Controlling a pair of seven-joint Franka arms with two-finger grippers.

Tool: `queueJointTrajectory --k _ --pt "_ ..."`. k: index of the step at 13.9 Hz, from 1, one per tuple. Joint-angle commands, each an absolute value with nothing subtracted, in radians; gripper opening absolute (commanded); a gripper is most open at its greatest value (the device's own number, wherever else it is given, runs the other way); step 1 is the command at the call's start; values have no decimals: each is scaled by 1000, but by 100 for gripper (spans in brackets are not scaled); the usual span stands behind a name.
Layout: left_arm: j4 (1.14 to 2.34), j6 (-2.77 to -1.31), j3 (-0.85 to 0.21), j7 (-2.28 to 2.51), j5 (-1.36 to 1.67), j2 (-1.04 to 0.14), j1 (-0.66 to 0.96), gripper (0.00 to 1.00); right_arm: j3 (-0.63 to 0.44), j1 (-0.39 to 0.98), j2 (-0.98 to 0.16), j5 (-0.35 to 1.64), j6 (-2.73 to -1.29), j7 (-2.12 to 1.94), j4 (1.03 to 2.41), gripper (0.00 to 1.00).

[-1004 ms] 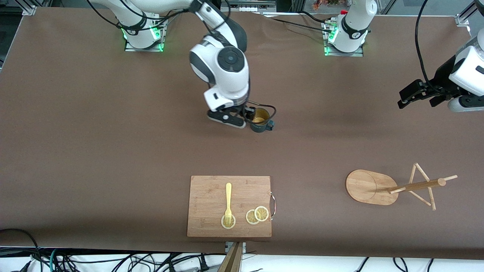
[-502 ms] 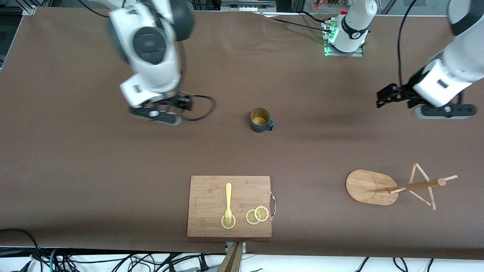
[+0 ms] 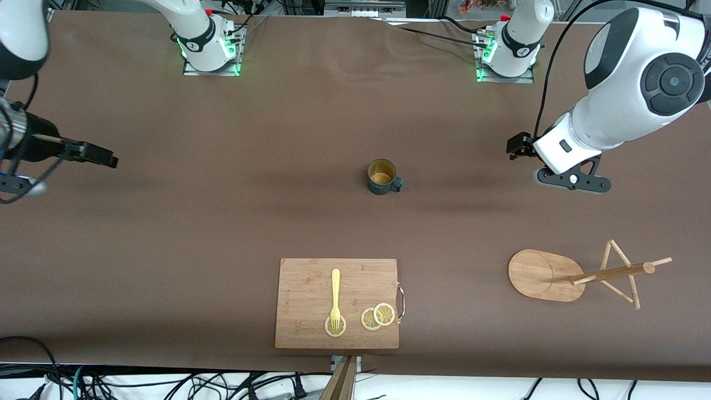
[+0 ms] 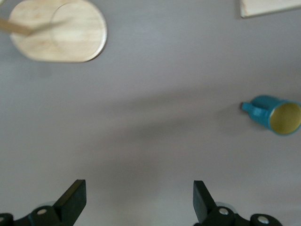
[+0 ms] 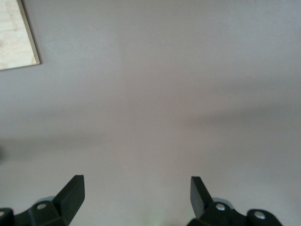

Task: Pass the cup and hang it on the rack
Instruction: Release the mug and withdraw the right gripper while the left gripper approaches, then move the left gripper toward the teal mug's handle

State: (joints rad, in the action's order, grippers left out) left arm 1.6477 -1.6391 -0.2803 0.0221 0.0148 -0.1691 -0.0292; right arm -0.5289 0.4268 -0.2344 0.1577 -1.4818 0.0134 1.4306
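Note:
The dark teal cup (image 3: 381,176) stands upright in the middle of the table, gold inside showing, handle toward the left arm's end. Nothing holds it. It also shows in the left wrist view (image 4: 275,115). The bamboo rack (image 3: 583,275) stands toward the left arm's end, nearer the front camera than the cup; its oval base shows in the left wrist view (image 4: 59,30). My left gripper (image 3: 516,145) (image 4: 138,188) is open and empty over bare table between the cup and that end. My right gripper (image 3: 103,158) (image 5: 136,186) is open and empty at the right arm's end.
A wooden cutting board (image 3: 337,303) with a yellow fork (image 3: 335,297) and lemon slices (image 3: 377,315) lies near the front edge, nearer the camera than the cup. Its corner shows in the right wrist view (image 5: 16,37) and the left wrist view (image 4: 270,7).
My right gripper let go of the cup and swung away to the right arm's end of the table. My left gripper moved in from its end toward the cup. The cup stayed put.

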Motion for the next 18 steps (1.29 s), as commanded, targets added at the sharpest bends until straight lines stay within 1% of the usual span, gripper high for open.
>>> queueJointTrajectory --k 1,2,3,5,6,8,10,12,18 --pt "1803 -1825 -316 -263 160 -164 -99 100 -311 241 -210 65 -1473 -128 1466 99" --pt "1859 -1894 -318 -367 235 -167 -118 100 -255 203 -204 40 -1459 -139 1494 99" --pt "1887 -1934 -319 -455 279 -176 -130 100 -205 165 -166 38 -1466 -138 1544 99" --pt "1893 -1951 -339 -625 298 -218 -138 100 -76 42 -82 17 -1515 -140 1658 99" --pt "1896 -1980 -353 -725 333 -242 -156 100 -27 -1 -62 -15 -1532 -144 1695 99" --pt "1917 -2022 -360 -945 449 -285 -172 100 -21 -2 -63 -37 -1504 -198 1694 99" --pt "1917 -2026 -362 -1102 478 -340 -175 100 -23 -3 -61 -41 -1494 -209 1707 100" --pt "1917 -2026 -392 -1265 538 -395 -196 100 -23 -3 -49 -54 -1509 -256 1736 99" --pt "1916 -2120 -434 -1805 839 -632 -196 100 -23 -3 -52 -54 -1500 -262 1733 99"
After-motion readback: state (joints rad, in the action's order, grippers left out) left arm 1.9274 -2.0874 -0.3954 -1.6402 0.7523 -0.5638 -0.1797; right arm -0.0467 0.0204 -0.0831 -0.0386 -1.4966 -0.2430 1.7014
